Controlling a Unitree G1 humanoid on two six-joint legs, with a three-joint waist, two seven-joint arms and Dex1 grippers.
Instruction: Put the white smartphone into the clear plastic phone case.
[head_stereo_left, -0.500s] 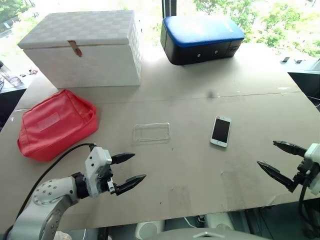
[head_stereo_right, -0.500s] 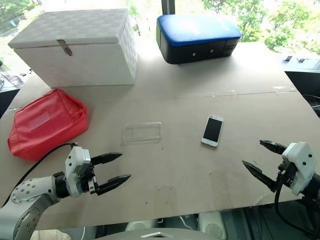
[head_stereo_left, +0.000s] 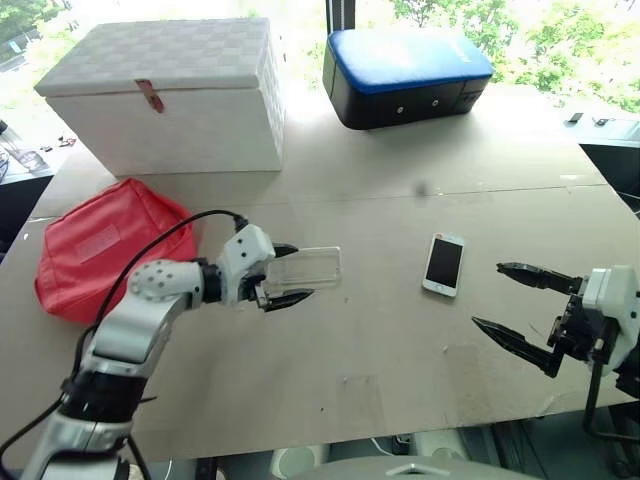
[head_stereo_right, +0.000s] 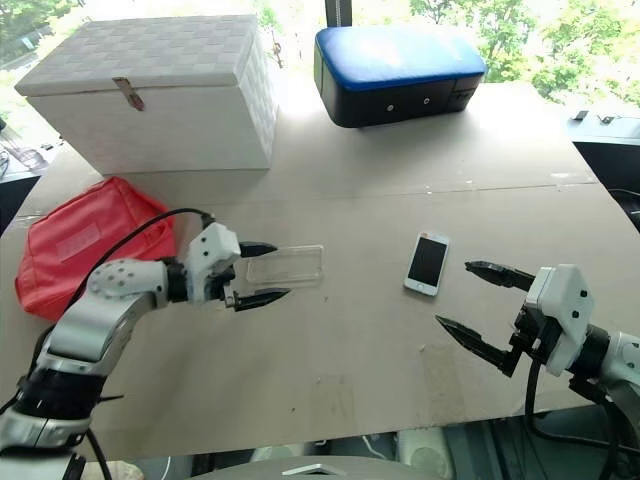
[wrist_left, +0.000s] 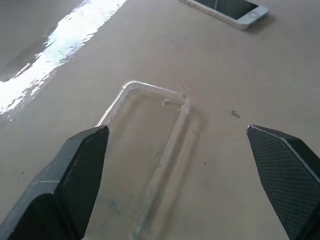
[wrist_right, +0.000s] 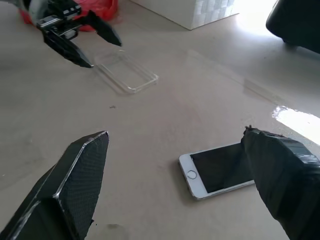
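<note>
The white smartphone (head_stereo_left: 442, 263) lies screen up on the table, right of centre. To its left lies the clear plastic phone case (head_stereo_left: 305, 266), flat and open side up. My left gripper (head_stereo_left: 285, 273) is open at the case's left end, one finger on each side of that end, and the left wrist view shows the case (wrist_left: 150, 150) between the fingers. My right gripper (head_stereo_left: 518, 301) is open, off to the right of the phone and nearer the front edge. The right wrist view shows the phone (wrist_right: 220, 170) just ahead of its spread fingers.
A red pouch (head_stereo_left: 105, 245) lies at the left. A white woven box (head_stereo_left: 170, 95) and a blue and black case (head_stereo_left: 405, 75) stand at the back. The table's front edge (head_stereo_left: 400, 425) runs close under both arms.
My left arm has reached forward from the front edge to the case's left end. My right gripper has shifted left, closer to the phone. Phone and case have not moved.
</note>
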